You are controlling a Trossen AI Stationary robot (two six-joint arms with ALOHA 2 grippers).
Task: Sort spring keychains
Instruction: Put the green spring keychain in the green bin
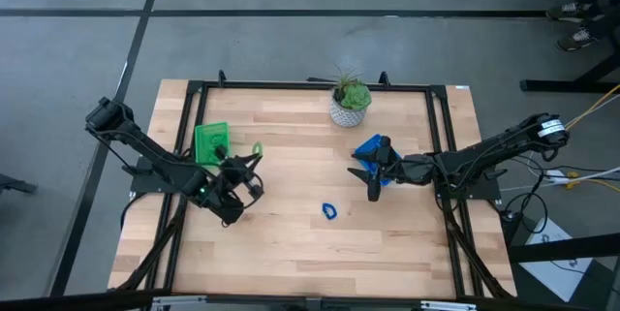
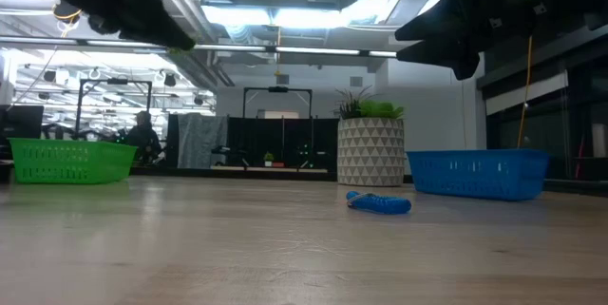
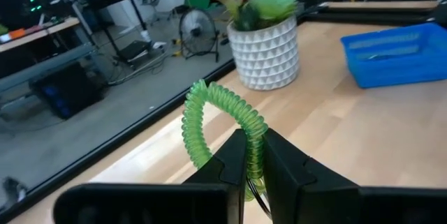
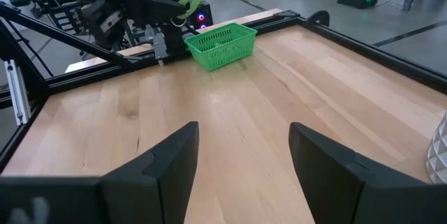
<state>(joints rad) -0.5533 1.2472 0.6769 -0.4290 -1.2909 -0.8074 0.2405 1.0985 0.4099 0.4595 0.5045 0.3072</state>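
Green spring keychain (image 3: 222, 128) pinched in left pincer (image 3: 253, 155), one blue keychain (image 1: 329, 211) on table (image 1: 291, 253), right pincer (image 4: 241, 155) spread empty

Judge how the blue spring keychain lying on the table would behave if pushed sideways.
The blue spring keychain lies flat, so it would probably slide, not roll. Its coiled loop looks springy and may flex. It is small against the blue tray, so likely light.

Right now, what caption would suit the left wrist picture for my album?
Left gripper holds a green spring keychain above the table, near the potted plant.
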